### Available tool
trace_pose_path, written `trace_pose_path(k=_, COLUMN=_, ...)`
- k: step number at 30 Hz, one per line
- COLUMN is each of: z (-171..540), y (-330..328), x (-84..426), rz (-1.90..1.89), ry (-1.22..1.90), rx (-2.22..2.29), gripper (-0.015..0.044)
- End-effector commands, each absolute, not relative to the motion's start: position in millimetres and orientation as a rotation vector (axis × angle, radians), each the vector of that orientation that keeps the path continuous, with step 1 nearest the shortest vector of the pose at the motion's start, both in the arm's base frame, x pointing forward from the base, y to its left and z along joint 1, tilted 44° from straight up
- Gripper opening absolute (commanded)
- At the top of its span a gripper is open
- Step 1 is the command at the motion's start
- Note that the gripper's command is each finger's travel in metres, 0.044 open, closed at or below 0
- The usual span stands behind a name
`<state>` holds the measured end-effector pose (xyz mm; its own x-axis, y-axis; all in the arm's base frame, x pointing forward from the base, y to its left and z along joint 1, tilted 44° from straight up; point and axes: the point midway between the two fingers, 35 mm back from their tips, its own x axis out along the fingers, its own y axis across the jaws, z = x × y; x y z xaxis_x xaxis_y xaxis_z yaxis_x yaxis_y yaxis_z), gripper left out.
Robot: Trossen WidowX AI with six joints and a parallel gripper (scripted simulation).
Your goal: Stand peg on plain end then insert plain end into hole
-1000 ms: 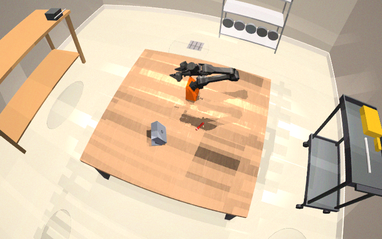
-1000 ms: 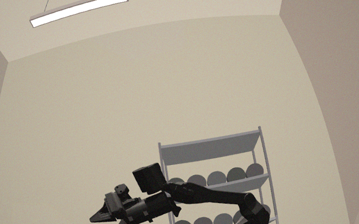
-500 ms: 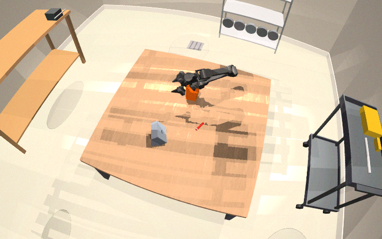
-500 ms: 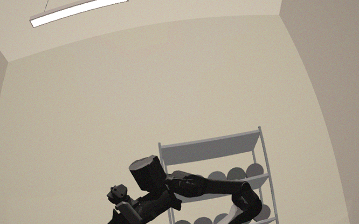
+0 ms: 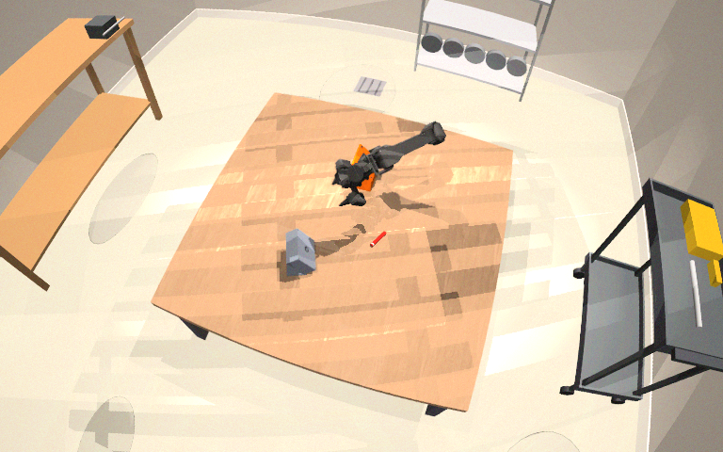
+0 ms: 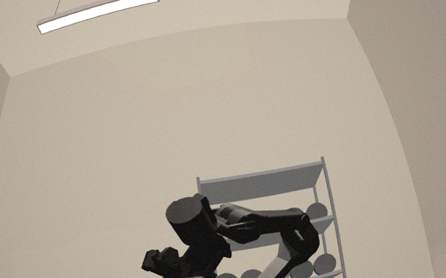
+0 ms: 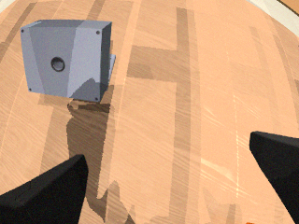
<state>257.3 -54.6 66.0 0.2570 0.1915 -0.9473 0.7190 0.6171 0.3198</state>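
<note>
The red peg point(image 5: 377, 239) lies flat on the table point(image 5: 373, 319) point(image 7: 154, 117), its long axis running diagonally in the top view: the white-banded end points to the lower left, the plain end to the upper right. The banded end is the one nearer the sloped panel point(image 5: 299, 252) point(image 7: 65, 61), though the peg's line would pass below that block in the top view rather than meet it (a slanting aim, not a direct one). Peg and panel stand apart.

The grey-blue panel has one round, dark-rimmed hole point(image 5: 306, 249) point(image 7: 58, 63) in its face, and in the top view that face is turned toward the right, the side where the peg lies. The wrist view shows small dark dots at the corners of the face.

The gripper point(image 5: 337, 192) point(image 6: 143, 274) point(image 7: 172, 153) is spread almost as wide as it goes, with nothing between its fingers. It hangs above the table, away from the peg, on the black arm point(image 5: 408, 146) point(image 6: 269, 221), which reaches over an orange piece point(image 5: 367, 184).

Farther out, a shelf rack point(image 5: 536, 50) point(image 6: 327, 193) bears round grey items (more of them in the exterior view), and a dark cart point(image 5: 656, 266) carries a yellow box point(image 5: 702, 229) and a pale rod point(image 5: 696, 293).
</note>
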Motion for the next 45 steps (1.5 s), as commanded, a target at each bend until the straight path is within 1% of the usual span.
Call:
trace_pose_path(k=1, z=67.1, y=-28.8, x=266.4, rz=-0.309, ry=1.358, rx=0.874, gripper=0.0440)
trace_pose_path(k=11, z=74.2, y=50.1, x=282.0, rz=0.030, ry=1.530, rx=0.853, gripper=0.0440)
trace_pose_path(k=21, z=84.1, y=128.7, x=279.3, rz=0.345, ry=1.694, rx=0.834, gripper=0.0440)
trace_pose_path(k=45, z=62.7, y=154.2, x=278.0, rz=0.363, ry=1.704, rx=0.831, gripper=0.0440)
